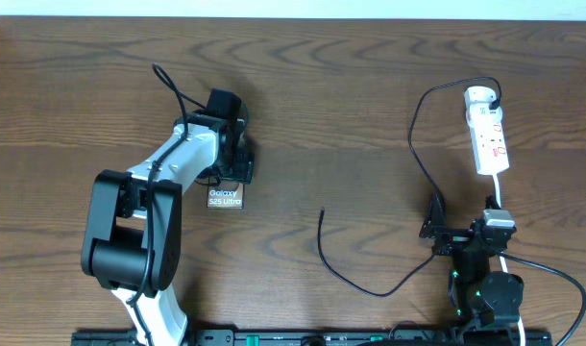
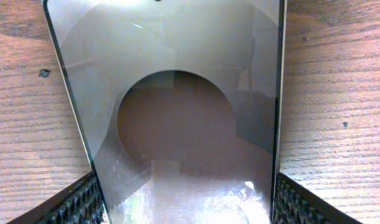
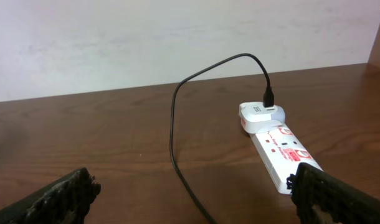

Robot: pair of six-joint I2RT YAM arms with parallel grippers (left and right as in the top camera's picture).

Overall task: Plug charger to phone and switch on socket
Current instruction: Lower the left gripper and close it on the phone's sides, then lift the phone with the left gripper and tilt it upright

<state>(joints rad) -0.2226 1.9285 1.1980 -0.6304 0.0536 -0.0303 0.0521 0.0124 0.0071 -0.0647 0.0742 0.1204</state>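
Observation:
The phone [image 1: 226,198] lies flat on the table, its white lettering facing up. My left gripper [image 1: 233,173] reaches down over its far end. In the left wrist view the phone [image 2: 177,93] fills the space between both black pads [image 2: 84,199], its long edges against them, so my left gripper [image 2: 187,199] is shut on it. The white socket [image 1: 488,135] lies at the far right, with the charger's white plug [image 3: 269,96] in its far end. The charger cable [image 1: 351,279] loops across the table to a loose tip at centre. My right gripper [image 1: 463,213] stands open just short of the socket [image 3: 280,146].
The brown wooden table [image 1: 351,86] ends at a pale wall along the far side. The socket's white cord [image 1: 533,264] runs back past the right arm's base. The charger cable [image 3: 174,124] crosses the table between my right gripper's [image 3: 190,193] fingers.

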